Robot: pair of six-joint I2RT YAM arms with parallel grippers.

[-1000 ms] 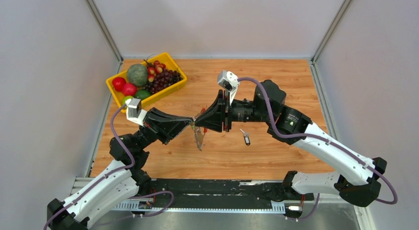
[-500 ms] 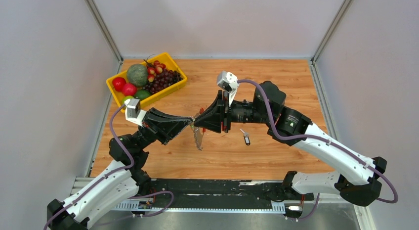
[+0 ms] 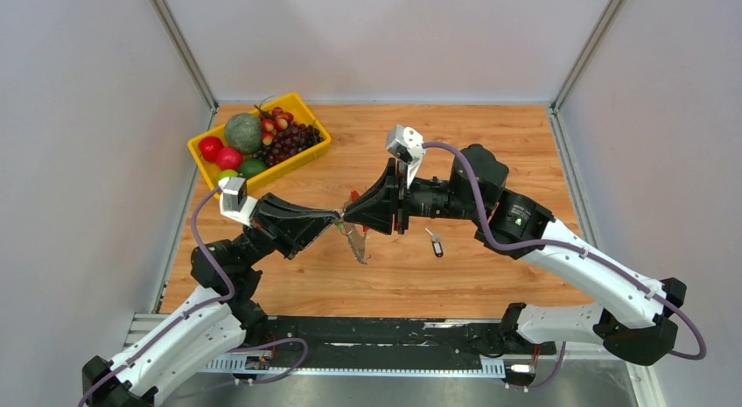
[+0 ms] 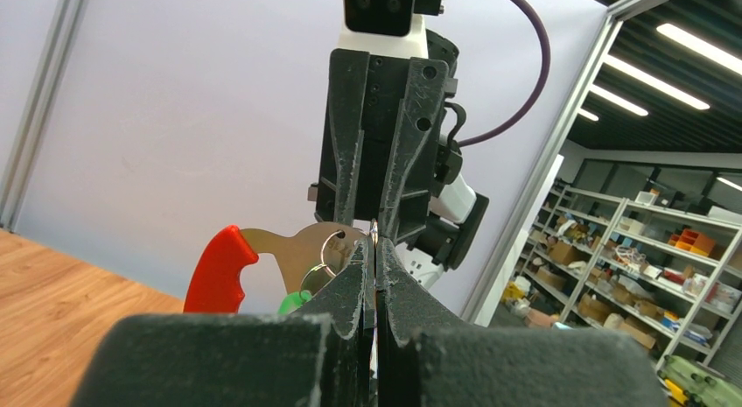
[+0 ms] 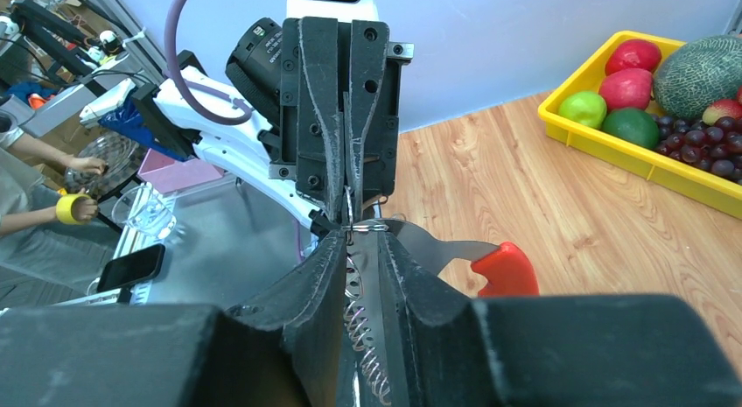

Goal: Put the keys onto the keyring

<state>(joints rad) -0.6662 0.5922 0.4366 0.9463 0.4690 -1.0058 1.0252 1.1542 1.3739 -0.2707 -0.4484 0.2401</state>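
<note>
Left gripper [image 4: 374, 249]: I'm pinching the keyring [image 4: 302, 249] shut.
Right gripper [image 5: 350, 241]: crowding it tip-to-tip; can't tell its grip.
Key [image 3: 436, 243]: lying apart, rightward.

I log: wooden plank worktop [image 3: 490, 136]; plain grey wall panels [image 3: 385, 39] on three sides; aluminium corner posts [image 3: 179, 44]. Beyond the cell, metal storage shelving [image 4: 643, 254] and ceiling strip lights [image 4: 661, 83], lit.
</note>
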